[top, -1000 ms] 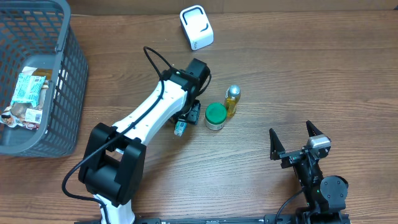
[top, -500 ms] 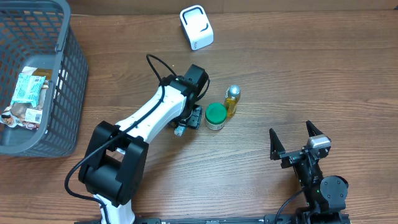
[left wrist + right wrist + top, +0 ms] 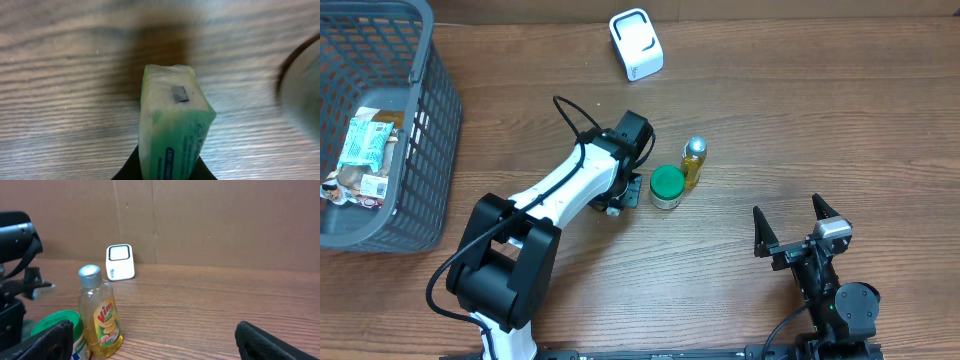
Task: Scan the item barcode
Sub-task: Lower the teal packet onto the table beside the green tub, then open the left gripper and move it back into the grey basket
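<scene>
Brown wood-grain surface (image 3: pixel 800 120), seen from overhead; a cardboard wall (image 3: pixel 225 220) closes off the far side in the right wrist view.

Far left: grey mesh basket (image 3: pixel 430 110) with a few wrapped goods (image 3: pixel 362 140) lying inside.

Far edge, near the middle: white scanner (image 3: pixel 636 44), standing alone and well apart from everything else.

Centre: squat jar (image 3: pixel 667 186) with a green lid, upright. Just beside it on the right arm's side, a yellow bottle (image 3: pixel 693 161) with a silver cap, also upright; whether the two touch, cannot tell.

Left arm reaches diagonally from the near edge to the centre, with a black cable (image 3: pixel 570 105) looping above it. Left hand (image 3: pixel 620 195) sits low, just beside the jar on the basket side. The wrist view shows it clenched on a green-and-white packet (image 3: pixel 172 120): dark fingers (image 3: pixel 131 170) press against both sides of the lower end. The packet stands on end between them, its narrow pale top edge toward the camera, with a small dark patch (image 3: pixel 180 93) on that edge. The print on its side is too blurred to read. From overhead the packet is mostly hidden under the hand. Whether it touches the wood, cannot tell.

Right hand (image 3: pixel 790 228) is near the front edge, well apart from the objects, fingers spread wide, grasping nothing. Its wrist camera looks across at the bottle, jar and scanner.
</scene>
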You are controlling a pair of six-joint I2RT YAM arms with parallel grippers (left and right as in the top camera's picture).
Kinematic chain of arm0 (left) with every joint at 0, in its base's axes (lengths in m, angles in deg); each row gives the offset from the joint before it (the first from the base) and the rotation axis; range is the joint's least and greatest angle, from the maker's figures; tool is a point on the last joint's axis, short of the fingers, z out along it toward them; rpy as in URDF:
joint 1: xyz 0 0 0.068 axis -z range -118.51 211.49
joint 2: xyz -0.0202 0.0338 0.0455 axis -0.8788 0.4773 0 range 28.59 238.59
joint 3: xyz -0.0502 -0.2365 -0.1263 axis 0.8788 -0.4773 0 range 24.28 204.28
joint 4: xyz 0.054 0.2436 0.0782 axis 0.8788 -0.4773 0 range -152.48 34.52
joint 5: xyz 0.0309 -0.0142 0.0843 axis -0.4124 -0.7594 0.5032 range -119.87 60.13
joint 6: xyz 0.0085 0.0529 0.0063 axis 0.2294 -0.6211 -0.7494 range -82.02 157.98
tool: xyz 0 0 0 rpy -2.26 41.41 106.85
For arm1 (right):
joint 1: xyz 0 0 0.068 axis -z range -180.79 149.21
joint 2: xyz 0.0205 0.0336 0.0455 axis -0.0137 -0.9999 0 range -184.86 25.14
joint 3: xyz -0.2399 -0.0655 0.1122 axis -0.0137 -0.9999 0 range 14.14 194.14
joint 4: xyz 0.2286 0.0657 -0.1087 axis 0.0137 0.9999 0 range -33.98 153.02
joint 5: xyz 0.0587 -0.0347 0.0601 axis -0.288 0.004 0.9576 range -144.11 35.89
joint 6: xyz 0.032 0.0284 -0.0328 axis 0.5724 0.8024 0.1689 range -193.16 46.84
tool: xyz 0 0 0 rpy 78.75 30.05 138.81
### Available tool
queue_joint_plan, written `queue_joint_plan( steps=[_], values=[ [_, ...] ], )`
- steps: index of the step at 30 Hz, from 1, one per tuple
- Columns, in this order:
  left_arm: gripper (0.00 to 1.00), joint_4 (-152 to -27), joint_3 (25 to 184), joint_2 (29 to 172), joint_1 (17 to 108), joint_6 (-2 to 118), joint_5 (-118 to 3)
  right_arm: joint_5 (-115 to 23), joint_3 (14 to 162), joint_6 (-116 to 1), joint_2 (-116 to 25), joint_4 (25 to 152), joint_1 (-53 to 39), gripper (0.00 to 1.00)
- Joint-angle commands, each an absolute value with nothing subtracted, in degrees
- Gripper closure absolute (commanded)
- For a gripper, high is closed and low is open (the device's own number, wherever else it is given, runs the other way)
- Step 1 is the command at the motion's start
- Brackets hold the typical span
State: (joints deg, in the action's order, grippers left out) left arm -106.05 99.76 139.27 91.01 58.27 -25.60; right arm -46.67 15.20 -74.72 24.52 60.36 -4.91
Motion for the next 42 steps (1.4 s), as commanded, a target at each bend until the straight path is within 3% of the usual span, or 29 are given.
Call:
queue_joint_plan(
  steps=[1,21,23,28,31,42],
  values=[
    [0.87,-105.7,102.3,138.0,91.3,64.7,-26.8,-46.9,14.6,-75.1,25.0,60.2,-4.6,0.0],
    [0.78,-105.7,102.3,138.0,93.8,68.3,-26.8,-46.9,14.6,-75.1,25.0,60.2,-4.6,0.0],
    [0.76,-105.8,102.3,138.0,93.8,68.3,-26.8,-46.9,14.6,-75.1,25.0,60.2,-4.6,0.0],
    [0.56,-105.8,102.3,138.0,93.8,68.3,-26.8,-46.9,14.6,-75.1,25.0,60.2,-4.6,0.0],
    [0.5,-105.7,102.3,138.0,93.8,68.2,-27.0,-46.9,14.6,-75.1,25.0,60.2,-4.6,0.0],
    [0.45,-110.0,108.4,137.6,91.6,66.8,-29.5,-46.9,14.6,-75.1,25.0,60.2,-4.6,0.0]
  ],
)
